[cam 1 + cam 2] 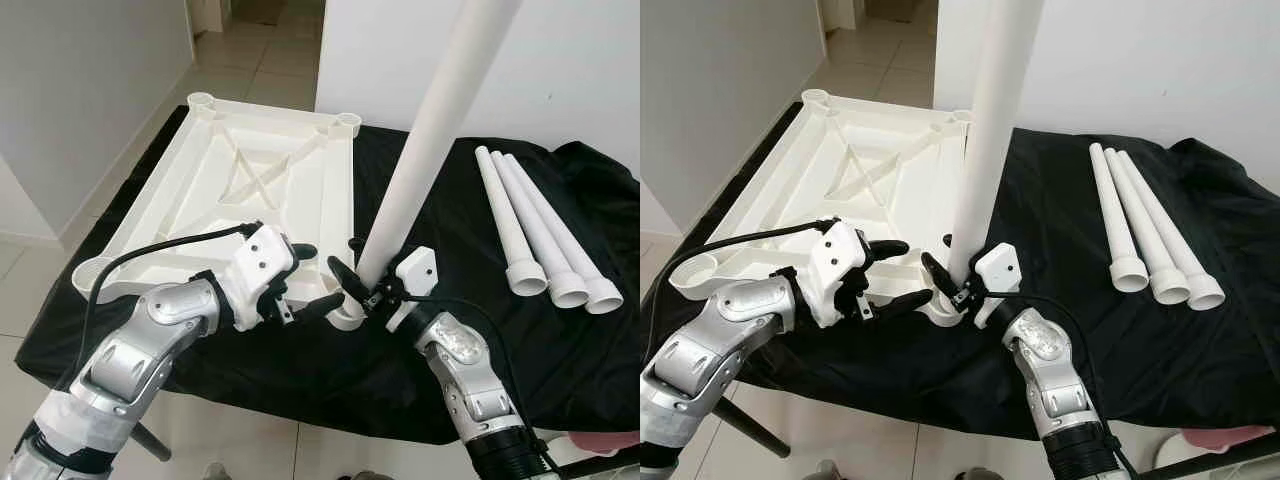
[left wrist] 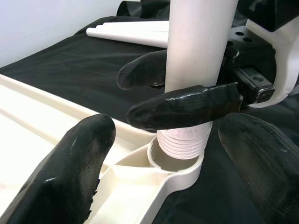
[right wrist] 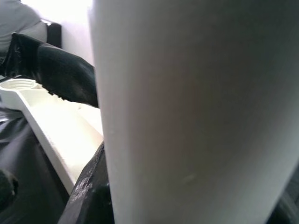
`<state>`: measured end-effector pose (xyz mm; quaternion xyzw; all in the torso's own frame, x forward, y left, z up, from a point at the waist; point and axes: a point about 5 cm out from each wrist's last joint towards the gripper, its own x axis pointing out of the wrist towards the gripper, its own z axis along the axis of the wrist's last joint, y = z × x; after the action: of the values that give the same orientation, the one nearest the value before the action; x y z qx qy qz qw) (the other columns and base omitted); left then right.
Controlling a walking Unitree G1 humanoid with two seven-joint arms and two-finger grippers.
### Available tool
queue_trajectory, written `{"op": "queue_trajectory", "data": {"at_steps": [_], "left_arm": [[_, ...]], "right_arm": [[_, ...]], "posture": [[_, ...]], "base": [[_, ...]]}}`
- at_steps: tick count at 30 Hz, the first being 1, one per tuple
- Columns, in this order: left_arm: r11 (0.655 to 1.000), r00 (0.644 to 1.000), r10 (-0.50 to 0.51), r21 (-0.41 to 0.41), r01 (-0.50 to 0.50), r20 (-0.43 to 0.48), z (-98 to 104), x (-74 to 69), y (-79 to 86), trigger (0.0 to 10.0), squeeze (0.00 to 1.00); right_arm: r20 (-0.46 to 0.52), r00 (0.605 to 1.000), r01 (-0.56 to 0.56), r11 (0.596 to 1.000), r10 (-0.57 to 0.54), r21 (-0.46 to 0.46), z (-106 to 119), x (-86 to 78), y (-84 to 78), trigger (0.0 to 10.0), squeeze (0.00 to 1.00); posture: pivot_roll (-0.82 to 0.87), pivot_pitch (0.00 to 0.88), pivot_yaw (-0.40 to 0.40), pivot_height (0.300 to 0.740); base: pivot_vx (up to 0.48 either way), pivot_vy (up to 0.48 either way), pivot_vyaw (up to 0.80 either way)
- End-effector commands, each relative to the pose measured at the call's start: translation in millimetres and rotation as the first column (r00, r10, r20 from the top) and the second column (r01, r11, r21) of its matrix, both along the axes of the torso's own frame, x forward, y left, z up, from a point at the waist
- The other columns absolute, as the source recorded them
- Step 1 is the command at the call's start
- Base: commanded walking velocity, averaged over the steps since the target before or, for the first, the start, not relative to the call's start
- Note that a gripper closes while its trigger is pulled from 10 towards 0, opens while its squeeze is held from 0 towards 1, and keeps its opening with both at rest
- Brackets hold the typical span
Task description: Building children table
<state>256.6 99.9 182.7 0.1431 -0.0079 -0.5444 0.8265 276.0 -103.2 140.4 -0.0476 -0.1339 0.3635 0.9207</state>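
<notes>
The left wrist view gives what the head views cannot — the ribbed, threaded end of the white table leg (image 2: pixel 184 140) sitting at the mouth of the round corner socket (image 2: pixel 180 168), partly in, several ridges exposed. The right pincer (image 2: pixel 180 93) is clamped on that leg just above the threads, one black finger (image 2: pixel 187 106) across the front and the other behind. The right wrist view adds little: the leg's smooth white shaft pressed close, and a black finger of the other arm over the tabletop's rim.

From the head, the leg stands nearly upright, tilted toward one o'clock, at the near right corner of the upturned white tabletop (image 1: pixel 215 170). That tabletop lies underside up on the black-draped worktop (image 1: pixel 450 250), showing crossed ribs and round sockets at its corners. The left pincer (image 1: pixel 305 275) hovers at nine o'clock from the socket, fingers apart, holding nothing.

Three spare legs (image 1: pixel 545 235) lie side by side at three o'clock, flared ends toward the robot — well apart from the tabletop.
</notes>
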Motion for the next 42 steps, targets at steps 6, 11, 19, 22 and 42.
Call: {"op": "queue_trajectory", "data": {"at_steps": [6, 11, 19, 22, 42], "left_arm": [[0.999, 1.0, -0.021, 0.039, 0.021, 0.006, -1.8, -3.0, -0.1, 10.0, 0.0], [0.997, 1.0, -0.013, 0.075, 0.011, 0.024, -3.7, 1.9, 0.9, 10.0, 0.0], [0.995, 0.997, 0.026, 0.093, -0.033, 0.073, 0.1, 19.1, 1.9, 10.0, 0.0], [0.992, 0.995, 0.053, 0.111, -0.062, 0.089, 0.1, 28.2, 3.7, 10.0, 0.0], [0.939, 0.993, -0.063, 0.33, 0.091, -0.095, -45.2, 40.9, 21.1, 10.0, 0.0]], "right_arm": [[0.0, 0.999, 0.037, 0.998, -0.037, 0.043, 1.7, 7.9, -2.6, 10.0, 0.0], [0.029, 0.976, 0.206, 0.963, -0.214, 0.171, 18.4, 17.3, -22.8, 10.0, 0.0], [0.043, 0.942, 0.32, 0.928, -0.334, 0.191, 21.9, 20.0, -38.8, 10.0, 0.0], [0.048, 0.93, 0.349, 0.917, -0.364, 0.193, 22.8, 21.4, -43.3, 10.0, 0.0], [0.087, 0.821, 0.54, 0.817, -0.565, 0.204, 30.7, 20.2, -82.0, 10.0, 0.0]], "posture": [[0.03, 0.0, -0.085, 0.74], [0.03, 0.0, -0.084, 0.74], [0.01, 0.0, -0.068, 0.74], [0.0, 0.0, -0.056, 0.74], [-0.06, 0.0, 0.032, 0.74]], "base": [[0.0, 0.0, 0.0], [0.0, 0.0, 0.0], [0.0, 0.0, 0.0], [0.0, 0.0, 0.0], [0.0, 0.0, 0.0]]}}
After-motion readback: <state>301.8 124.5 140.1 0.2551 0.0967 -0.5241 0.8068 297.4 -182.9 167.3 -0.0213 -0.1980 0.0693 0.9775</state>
